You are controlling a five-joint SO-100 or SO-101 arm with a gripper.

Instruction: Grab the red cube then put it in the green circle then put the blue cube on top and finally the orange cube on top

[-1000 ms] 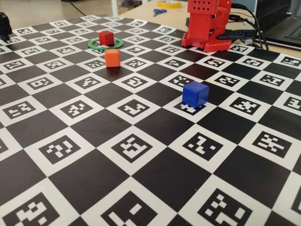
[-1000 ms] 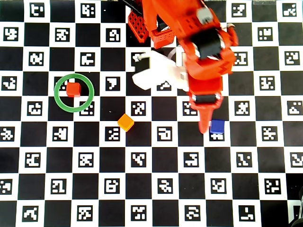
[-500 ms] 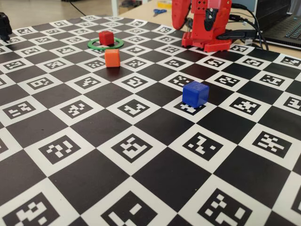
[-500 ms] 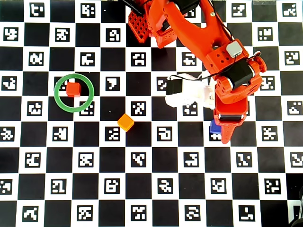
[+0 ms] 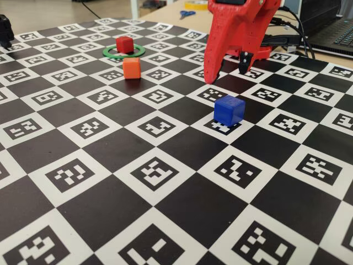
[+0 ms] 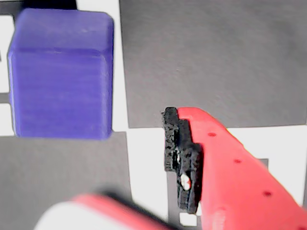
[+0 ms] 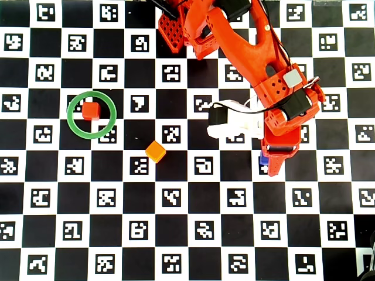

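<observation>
The red cube (image 5: 124,44) (image 7: 90,109) rests inside the green circle (image 5: 124,57) (image 7: 70,117), near its middle. The orange cube (image 5: 132,68) (image 7: 155,151) stands alone just outside the ring. The blue cube (image 5: 229,110) (image 6: 60,74) sits on a white marker square; from overhead only a sliver of the blue cube (image 7: 263,159) shows under the arm. My red gripper (image 5: 226,76) (image 6: 139,163) (image 7: 270,167) hovers open just above and behind the blue cube. Nothing lies between its fingers (image 6: 192,163); in the wrist view the cube is at the upper left of them.
The arm's base (image 7: 176,29) stands at the board's far edge. A white wrist camera (image 7: 234,123) juts from the arm. Beyond the checkered marker board lie scissors (image 5: 186,13), a yellow tape roll (image 5: 198,4), cables and a laptop (image 5: 336,33).
The arm has reached outward and dropped; the gripper came down into the fixed view and now covers most of the blue cube from overhead. All three cubes stayed put.
</observation>
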